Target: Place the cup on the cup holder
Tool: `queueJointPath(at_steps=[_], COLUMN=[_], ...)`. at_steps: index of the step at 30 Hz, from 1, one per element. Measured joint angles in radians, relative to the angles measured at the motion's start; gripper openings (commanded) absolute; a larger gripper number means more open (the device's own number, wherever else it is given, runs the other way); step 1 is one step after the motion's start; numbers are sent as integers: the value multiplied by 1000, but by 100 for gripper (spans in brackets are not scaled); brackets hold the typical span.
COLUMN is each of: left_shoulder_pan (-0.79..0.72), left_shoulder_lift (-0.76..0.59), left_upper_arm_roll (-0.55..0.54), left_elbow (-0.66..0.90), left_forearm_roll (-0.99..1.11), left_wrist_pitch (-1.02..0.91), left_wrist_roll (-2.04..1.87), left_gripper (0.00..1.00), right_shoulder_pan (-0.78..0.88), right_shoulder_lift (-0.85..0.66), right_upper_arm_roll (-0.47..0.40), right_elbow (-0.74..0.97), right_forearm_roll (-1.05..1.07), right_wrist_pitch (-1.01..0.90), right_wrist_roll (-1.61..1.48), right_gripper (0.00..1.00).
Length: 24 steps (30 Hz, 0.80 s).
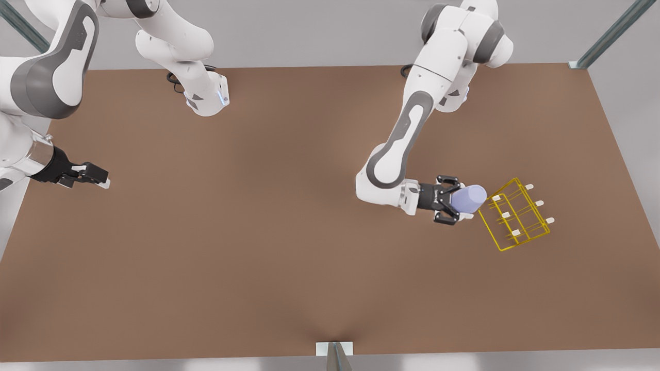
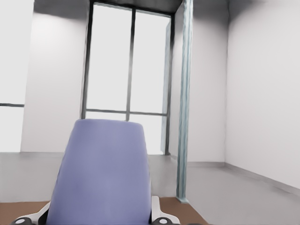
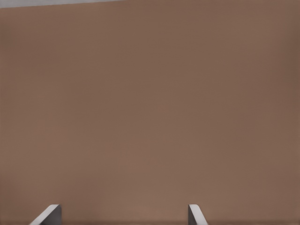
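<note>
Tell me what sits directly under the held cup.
The left gripper holds the cup beside the cup holder; brown table shows around it. The spot right beneath is covered.

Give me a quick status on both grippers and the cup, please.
Left gripper shut on cup, beside cup holder. Right gripper open, waiting at the front view's left. Nothing between.

Soft, even light fills the scene. The brown desk (image 1: 258, 232) is brightest in its middle and dims toward its edges. Shadows beneath the arms are faint. Bright windows (image 2: 126, 70) glow white in the left wrist view.
</note>
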<state>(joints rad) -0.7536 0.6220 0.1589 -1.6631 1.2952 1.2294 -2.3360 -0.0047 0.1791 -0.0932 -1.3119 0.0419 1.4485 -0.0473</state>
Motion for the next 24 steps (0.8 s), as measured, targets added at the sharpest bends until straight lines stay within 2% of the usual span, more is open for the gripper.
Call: queueJointPath(at_steps=[5, 14, 24], left_shoulder_pan=[2, 95, 171], left_shoulder_lift=[1, 26, 122], left_upper_arm_roll=[79, 98, 109], left_elbow=[-67, -195, -168], left_forearm_roll=[62, 73, 79], left_wrist_pitch=[-48, 14, 102], left_wrist_roll=[-6, -57, -122], left_gripper=[89, 89, 89], right_shoulder_pan=[-3, -3, -3], right_shoulder_lift=[0, 0, 0], right_upper_arm_roll=[0, -1, 0], right_elbow=[1, 1, 1], right_forearm_roll=[0, -1, -1], right_wrist_pitch=[0, 11, 15], right_wrist_roll=[1, 1, 2], right_gripper=[100, 100, 100])
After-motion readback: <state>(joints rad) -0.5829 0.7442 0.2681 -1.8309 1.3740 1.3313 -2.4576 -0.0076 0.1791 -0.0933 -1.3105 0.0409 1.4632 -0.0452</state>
